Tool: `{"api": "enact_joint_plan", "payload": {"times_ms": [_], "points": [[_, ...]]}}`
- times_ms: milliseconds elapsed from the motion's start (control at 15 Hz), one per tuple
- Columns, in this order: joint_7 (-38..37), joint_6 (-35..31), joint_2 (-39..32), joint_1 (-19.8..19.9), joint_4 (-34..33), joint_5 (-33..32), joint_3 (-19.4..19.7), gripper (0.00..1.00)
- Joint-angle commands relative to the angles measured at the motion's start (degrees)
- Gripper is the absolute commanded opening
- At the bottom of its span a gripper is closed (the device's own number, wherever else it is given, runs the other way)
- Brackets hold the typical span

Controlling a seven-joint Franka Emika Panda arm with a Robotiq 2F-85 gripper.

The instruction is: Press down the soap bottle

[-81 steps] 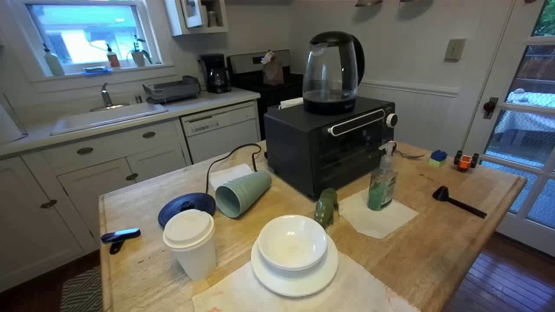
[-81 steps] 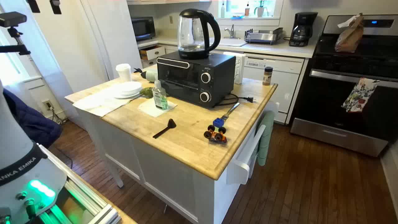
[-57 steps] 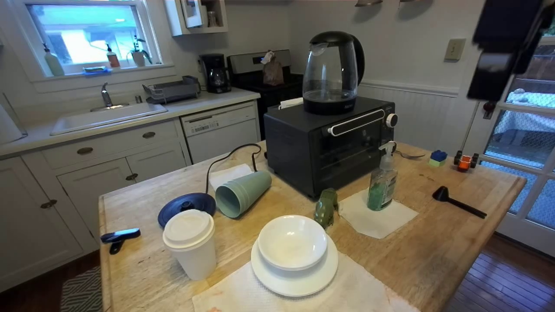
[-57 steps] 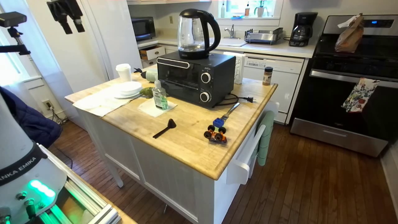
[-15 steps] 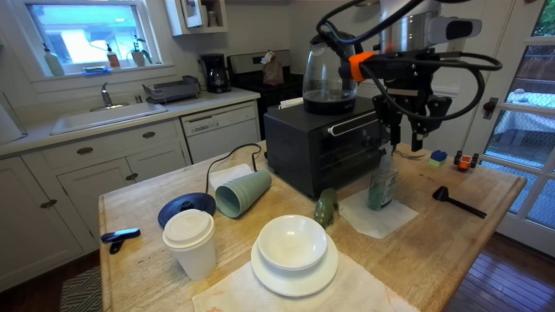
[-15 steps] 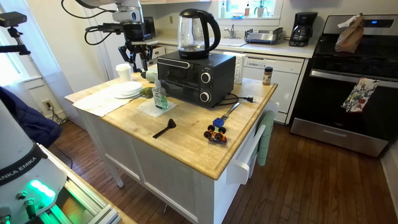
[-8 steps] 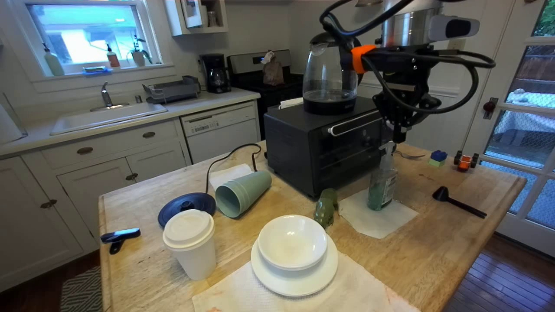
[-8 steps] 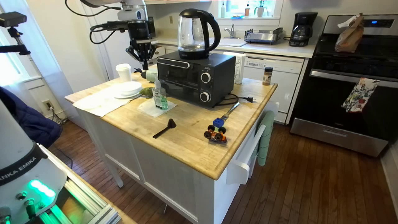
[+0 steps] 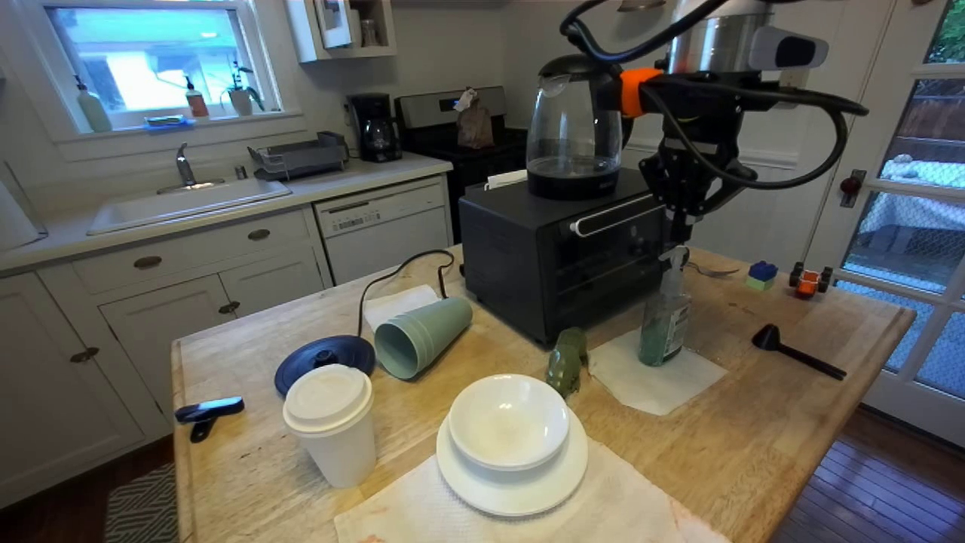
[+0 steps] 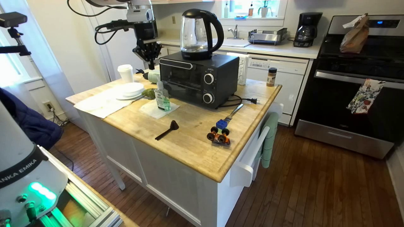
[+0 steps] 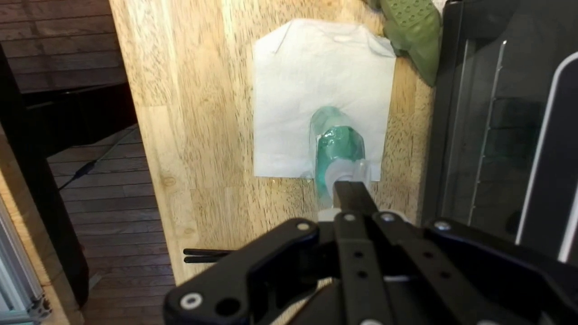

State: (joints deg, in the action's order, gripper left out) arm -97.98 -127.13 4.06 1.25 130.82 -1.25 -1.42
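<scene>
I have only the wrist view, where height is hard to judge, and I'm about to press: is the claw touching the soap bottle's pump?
Observer: It doesn't look so: in an exterior view a gap shows between the claw and the pump of the soap bottle.
Operator: What, if anything, stands on the toaster oven at the edge of my view?
Observer: A glass kettle; it shows in both exterior views.
</scene>
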Motion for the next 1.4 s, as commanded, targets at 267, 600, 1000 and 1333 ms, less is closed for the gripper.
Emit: {"api": "enact_joint_plan", "payload": {"times_ms": [267,600,1000,1333], "points": [[2.12,-5.41,-1.53,0.10,1.85,0.89,0.64,0.00],[1.56,-7.55,-2.52,0.16,1.73,0.53,1.18,0.00],[0.72,-7.64,-2.89,0.10,1.81,-0.51,1.31,0.00],[0.60,-7.57,-3.03,-0.13,2.60,-0.81,1.11,0.00]]}}
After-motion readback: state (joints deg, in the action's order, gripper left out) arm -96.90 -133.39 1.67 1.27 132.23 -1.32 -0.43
